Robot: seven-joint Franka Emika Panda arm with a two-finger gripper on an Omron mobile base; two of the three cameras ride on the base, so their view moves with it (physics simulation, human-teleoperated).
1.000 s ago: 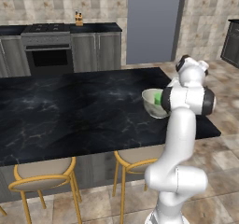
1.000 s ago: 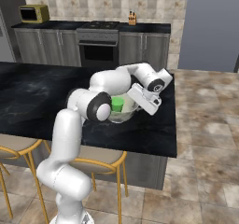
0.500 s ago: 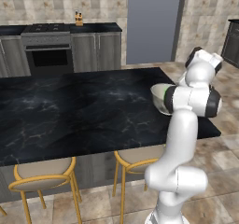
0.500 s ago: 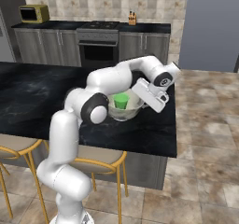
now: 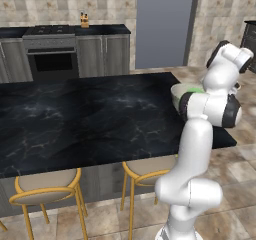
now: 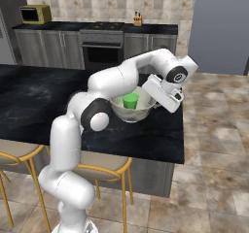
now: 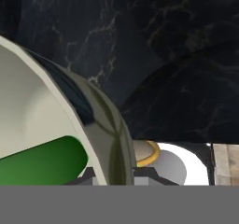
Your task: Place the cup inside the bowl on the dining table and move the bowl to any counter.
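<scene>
Right base view: tapered cup (image 6: 130,100) inside round bowl (image 6: 121,111)

Bowl (image 7: 46,111) fills left half, very close, pale cream inside, wall and rim curving from upper left down to bottom centre. Cup (image 7: 42,164) inside bowl, bright green, at lower left against inner wall. Gripper (image 7: 113,174) at bottom centre, dark finger tips (image 7: 145,172) on either side of bowl wall, gripping rim. Dining table (image 7: 163,55) behind: black white-veined marble. Yellow-framed stool (image 7: 148,153) below, just past table edge, tiled floor (image 7: 226,164) at lower right.
</scene>
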